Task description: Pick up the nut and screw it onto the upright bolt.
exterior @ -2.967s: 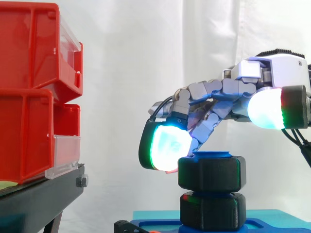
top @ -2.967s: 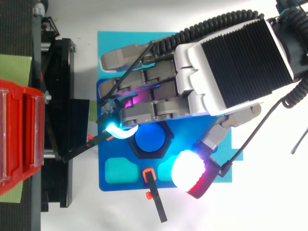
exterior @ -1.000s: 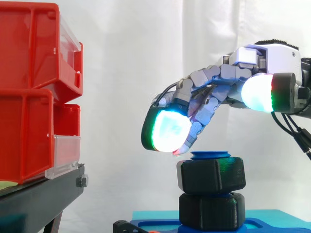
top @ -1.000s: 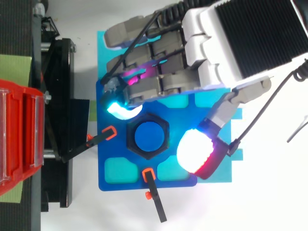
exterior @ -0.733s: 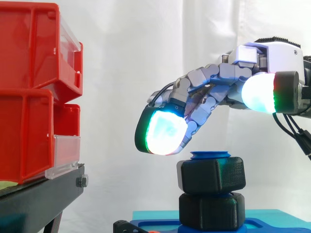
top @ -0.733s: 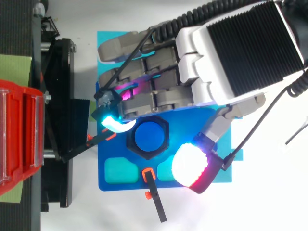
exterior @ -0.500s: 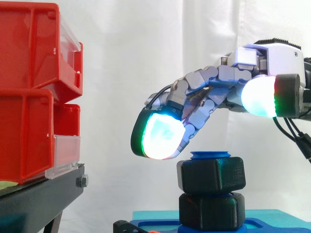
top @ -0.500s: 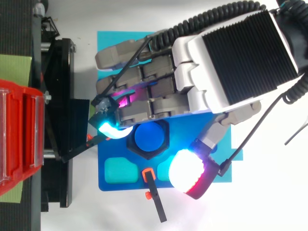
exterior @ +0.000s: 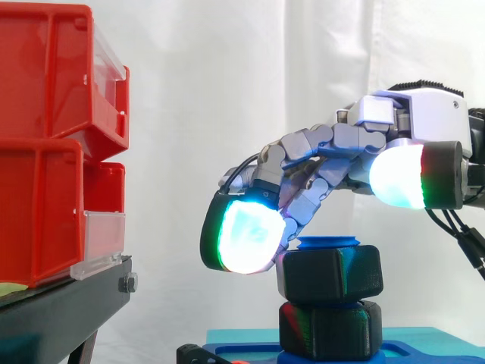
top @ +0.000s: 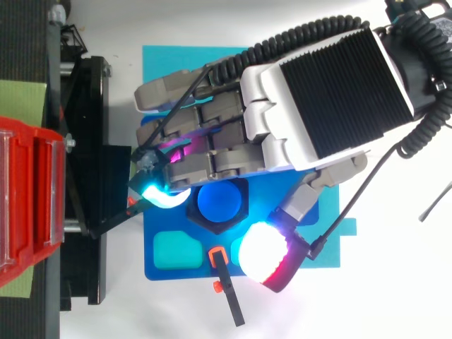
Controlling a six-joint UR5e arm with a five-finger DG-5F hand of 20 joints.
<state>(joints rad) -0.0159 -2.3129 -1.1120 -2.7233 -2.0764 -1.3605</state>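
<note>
The black nut (exterior: 330, 273) sat on the upright blue bolt (top: 217, 201), its hole axis vertical and the bolt's top poking just above it. A second black hex block (exterior: 327, 327) sat beneath, on the blue base plate (top: 185, 272). Orange-tipped clamps (top: 217, 256) sat at the plate's edges. The hand (top: 282, 120) hung over the nut with its fingers loosely bent, one glowing pad (exterior: 242, 236) just beside the nut's left flank and the thumb held clear, grasping nothing. Red bins (exterior: 45, 144) stood well off to the left.
</note>
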